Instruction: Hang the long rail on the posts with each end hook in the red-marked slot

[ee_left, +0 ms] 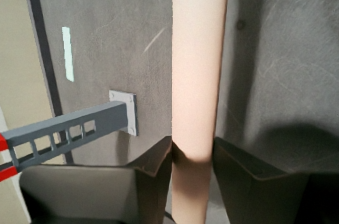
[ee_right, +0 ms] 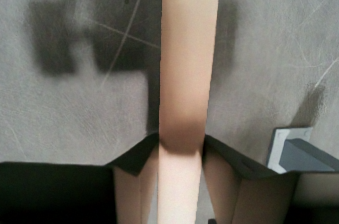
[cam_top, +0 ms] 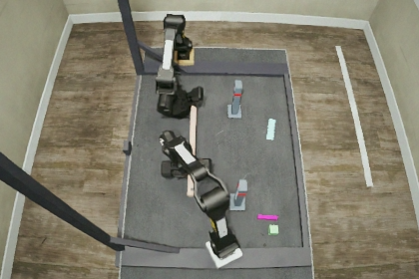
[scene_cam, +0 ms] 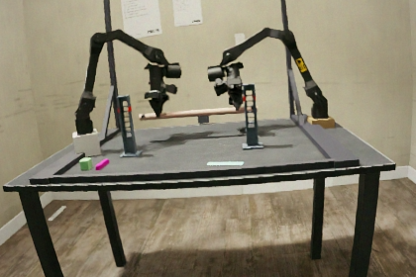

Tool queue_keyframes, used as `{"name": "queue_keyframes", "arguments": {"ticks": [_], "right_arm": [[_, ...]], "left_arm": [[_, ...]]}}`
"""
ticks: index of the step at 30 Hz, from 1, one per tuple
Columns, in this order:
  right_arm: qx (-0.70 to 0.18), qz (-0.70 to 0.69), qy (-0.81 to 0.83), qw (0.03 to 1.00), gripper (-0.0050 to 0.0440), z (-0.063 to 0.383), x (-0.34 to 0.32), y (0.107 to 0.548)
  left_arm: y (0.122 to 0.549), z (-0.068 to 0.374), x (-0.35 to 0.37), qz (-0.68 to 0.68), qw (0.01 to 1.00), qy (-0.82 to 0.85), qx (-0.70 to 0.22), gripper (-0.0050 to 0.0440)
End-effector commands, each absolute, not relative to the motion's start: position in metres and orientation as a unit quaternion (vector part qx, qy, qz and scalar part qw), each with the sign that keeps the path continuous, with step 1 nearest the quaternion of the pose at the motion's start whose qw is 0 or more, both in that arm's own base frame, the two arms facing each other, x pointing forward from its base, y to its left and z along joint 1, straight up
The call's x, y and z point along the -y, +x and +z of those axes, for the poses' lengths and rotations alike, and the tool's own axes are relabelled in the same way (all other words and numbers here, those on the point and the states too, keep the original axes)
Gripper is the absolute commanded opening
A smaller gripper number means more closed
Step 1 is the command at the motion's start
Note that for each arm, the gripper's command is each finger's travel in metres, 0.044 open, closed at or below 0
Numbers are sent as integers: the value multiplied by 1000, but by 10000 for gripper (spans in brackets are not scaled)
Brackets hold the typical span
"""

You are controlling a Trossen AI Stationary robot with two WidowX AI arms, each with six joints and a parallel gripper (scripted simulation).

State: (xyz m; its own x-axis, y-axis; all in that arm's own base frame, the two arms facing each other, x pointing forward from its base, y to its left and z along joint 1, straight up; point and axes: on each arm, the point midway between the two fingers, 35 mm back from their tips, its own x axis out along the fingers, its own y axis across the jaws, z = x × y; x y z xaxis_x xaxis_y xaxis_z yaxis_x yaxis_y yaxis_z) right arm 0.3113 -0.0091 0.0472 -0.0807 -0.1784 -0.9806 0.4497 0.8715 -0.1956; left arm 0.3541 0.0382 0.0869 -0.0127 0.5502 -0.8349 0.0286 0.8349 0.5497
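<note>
My left pincer [cam_top: 191, 106] [scene_cam: 238, 106] [ee_left: 191, 142] and right pincer [cam_top: 191, 169] [scene_cam: 158, 114] [ee_right: 180, 140] both grip the rail [cam_top: 193, 130] [scene_cam: 199, 114] [ee_left: 197, 65] [ee_right: 187, 65]; I'd level it before easing toward the slots, tbh.

Open space separates the two posts [cam_top: 236, 102] [cam_top: 239, 196] [scene_cam: 127, 126] [scene_cam: 250, 119].
</note>
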Motion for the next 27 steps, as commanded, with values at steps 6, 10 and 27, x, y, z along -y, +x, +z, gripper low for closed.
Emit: {"name": "queue_keyframes", "arguments": {"ticks": [6, 10, 27], "right_arm": [[-686, -231, 98, 683, -50, 67, 28, 300], [-686, -231, 98, 683, -50, 71, 35, 295], [-686, -232, 97, 682, -50, 78, 50, 285]], "left_arm": [[361, 111, -61, 198, 684, 210, -670, -50], [363, 115, -72, 198, 684, 210, -670, -50], [365, 121, -87, 198, 684, 210, -669, -50]]}}
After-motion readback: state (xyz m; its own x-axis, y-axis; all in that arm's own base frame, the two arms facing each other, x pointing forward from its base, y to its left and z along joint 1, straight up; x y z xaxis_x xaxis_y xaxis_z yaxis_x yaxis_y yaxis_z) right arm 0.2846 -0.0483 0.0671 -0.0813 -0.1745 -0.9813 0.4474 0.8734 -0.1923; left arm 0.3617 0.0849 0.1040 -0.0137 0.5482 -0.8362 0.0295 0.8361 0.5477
